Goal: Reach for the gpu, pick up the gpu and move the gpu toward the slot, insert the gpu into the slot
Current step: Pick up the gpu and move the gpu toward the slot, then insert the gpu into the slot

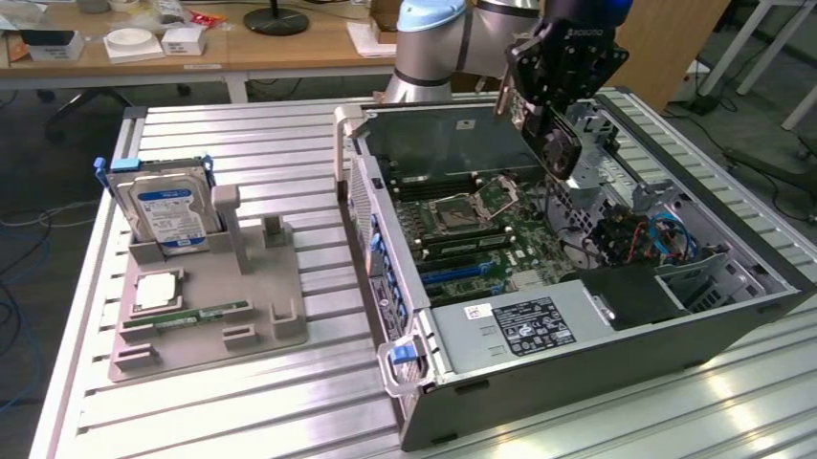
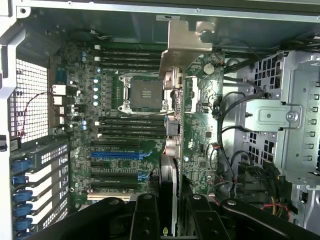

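Surface [image 1: 255, 402]: slatted metal. It carries the open case and, well apart at the exterior view's left, a grey holder [image 1: 275, 316] with a hard drive [image 1: 166, 206] standing in it.
Case [image 1: 600, 354]: lies on its side with the lid off and the board facing up. One lower corner is cut off by the edge of the exterior view.
Motherboard [image 2: 125, 125]: open to the wrist view, except for the strip beneath the card, which is hidden.
Tool [image 1: 552, 129]: hangs over the far half of the case. Its two dark fingers [image 2: 145, 215] pinch the gpu from both faces, and their roots are cut off by the frame.
Gpu [image 1: 563, 148]: held on edge in the air above the board. The pick-up looks done, so I judge the carry toward the slot to be the step in hand. The wrist view shows it edge-on [image 2: 171, 170], so neither face can be read.
Slot [image 2: 117, 155]: the long blue one, probably the target, is empty. The card runs crosswise to it and is not over it. Insertion would call for a turn to bring the card along the slot's line, its lower edge directly above, then a straight press down.
Bracket [image 2: 186, 45]: silvery, at the end of the card away from the tool.
Contact edge: hidden under the card. How high it rides above the board cannot be told.
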Tool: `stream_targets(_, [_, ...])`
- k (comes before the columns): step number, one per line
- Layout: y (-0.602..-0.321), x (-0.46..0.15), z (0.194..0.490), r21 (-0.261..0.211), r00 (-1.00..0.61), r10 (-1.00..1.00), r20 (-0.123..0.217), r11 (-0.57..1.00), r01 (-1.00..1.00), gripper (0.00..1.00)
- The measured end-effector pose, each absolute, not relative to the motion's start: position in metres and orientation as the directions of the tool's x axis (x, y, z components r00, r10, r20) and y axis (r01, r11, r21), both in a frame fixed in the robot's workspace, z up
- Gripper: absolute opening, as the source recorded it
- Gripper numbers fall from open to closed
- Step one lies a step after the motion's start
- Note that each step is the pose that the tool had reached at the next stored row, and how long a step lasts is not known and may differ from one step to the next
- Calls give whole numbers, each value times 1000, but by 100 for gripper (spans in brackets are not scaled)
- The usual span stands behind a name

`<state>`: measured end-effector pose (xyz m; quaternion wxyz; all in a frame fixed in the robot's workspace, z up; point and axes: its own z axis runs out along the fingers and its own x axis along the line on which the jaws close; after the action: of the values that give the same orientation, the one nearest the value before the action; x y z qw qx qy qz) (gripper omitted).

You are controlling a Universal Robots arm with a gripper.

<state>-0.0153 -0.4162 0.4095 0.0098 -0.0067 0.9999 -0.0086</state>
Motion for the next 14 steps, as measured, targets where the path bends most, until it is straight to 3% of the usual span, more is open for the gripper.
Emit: stream_targets(14, [-416, -15, 409, -17, -994, -110, -20, 994, -110, 26])
